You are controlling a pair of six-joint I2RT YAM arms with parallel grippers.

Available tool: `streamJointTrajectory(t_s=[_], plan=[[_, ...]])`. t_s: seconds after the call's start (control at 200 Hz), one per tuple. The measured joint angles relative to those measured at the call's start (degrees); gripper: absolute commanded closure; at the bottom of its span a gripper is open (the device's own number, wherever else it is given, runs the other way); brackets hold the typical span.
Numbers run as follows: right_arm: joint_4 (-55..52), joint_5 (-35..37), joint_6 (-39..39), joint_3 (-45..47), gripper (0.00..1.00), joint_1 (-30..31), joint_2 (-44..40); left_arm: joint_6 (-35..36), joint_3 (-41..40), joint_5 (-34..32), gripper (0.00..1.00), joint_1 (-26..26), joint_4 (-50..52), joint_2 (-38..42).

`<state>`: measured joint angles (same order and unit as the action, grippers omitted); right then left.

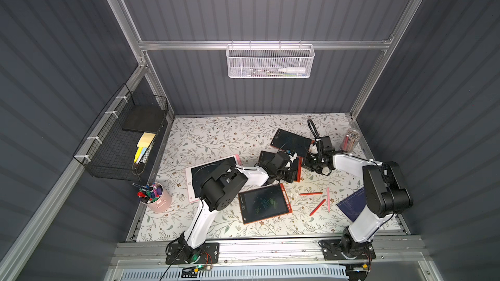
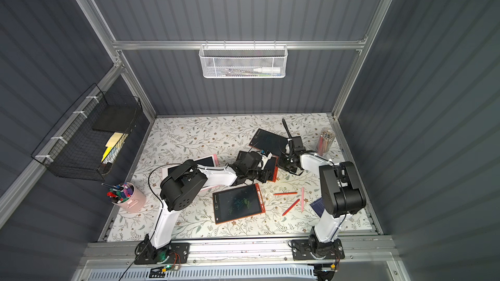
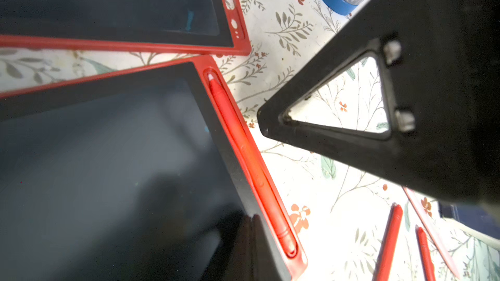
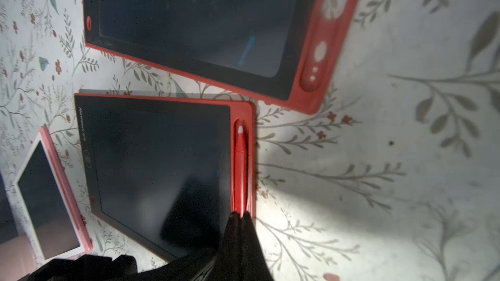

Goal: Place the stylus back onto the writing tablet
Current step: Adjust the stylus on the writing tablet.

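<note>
A red stylus [image 3: 249,158] lies in the side slot of a red-framed writing tablet [image 4: 151,163], its white tip pointing away from both grippers. My left gripper [image 3: 253,218] is shut, its tips resting on the tablet's dark bezel just beside the slot. My right gripper [image 4: 239,215] is also shut, and its tips sit at about the middle of the stylus [image 4: 240,168]. In both top views the two wrists meet over this tablet [image 1: 299,171] in the middle of the table, and they hide the stylus there. Nothing is held between either pair of fingers.
A second red tablet [image 1: 290,141] lies behind, a third [image 1: 263,202] in front, and a pink one [image 1: 213,168] to the left. Two red styluses [image 1: 311,193] [image 1: 318,207] and a pink one [image 1: 328,200] lie loose beside a blue notebook [image 1: 353,204]. Marker cup [image 1: 157,198] front left, pencil tube [image 1: 350,139] back right.
</note>
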<state>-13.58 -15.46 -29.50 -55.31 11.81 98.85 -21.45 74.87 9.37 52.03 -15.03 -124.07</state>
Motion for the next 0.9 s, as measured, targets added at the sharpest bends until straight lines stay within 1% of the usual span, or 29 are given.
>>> streamJointTrajectory(t_s=[0.12,0.415,0.605,0.901], plan=[[-1.7,2.3,0.7,-1.4,0.97,1.8,0.4,-0.5,-3.4,-0.3,1.0,-0.9,-1.2,2.0],[-5.6,6.3,2.2,-4.3,0.97,3.5,3.0,-0.9,-8.4,-0.4,1.0,-4.6,-2.1,5.3],[-7.0,7.6,2.9,-5.7,0.97,4.3,4.6,-0.9,-9.6,-0.4,1.0,-5.9,-3.1,5.8],[-8.9,10.3,3.9,-8.0,0.97,5.7,6.0,-0.9,-10.1,-0.4,1.0,-5.9,-4.2,5.8]])
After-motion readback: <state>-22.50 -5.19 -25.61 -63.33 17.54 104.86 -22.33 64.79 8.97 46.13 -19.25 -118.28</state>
